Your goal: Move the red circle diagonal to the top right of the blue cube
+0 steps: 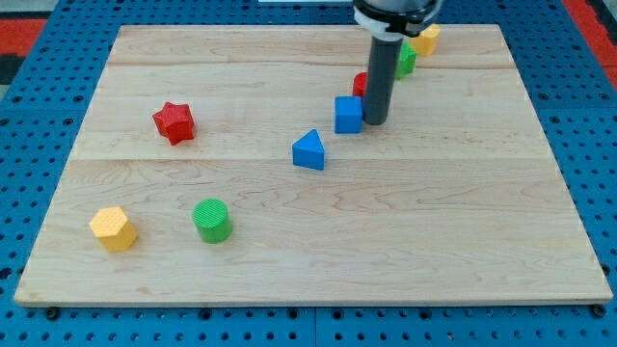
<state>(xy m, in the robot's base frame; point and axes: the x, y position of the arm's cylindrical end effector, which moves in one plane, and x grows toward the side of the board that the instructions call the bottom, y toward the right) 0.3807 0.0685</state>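
Yellow block [114, 228] sits far from the blue cube [348, 114]; my tip [375, 122], jawless, should nudge the red circle [360, 85] gently rightward.

No text, label, brand, number or sign can be read anywhere in the camera view. The wooden board [318, 241] shows only its grain, and the blocks on it have plain coloured faces with no marks.
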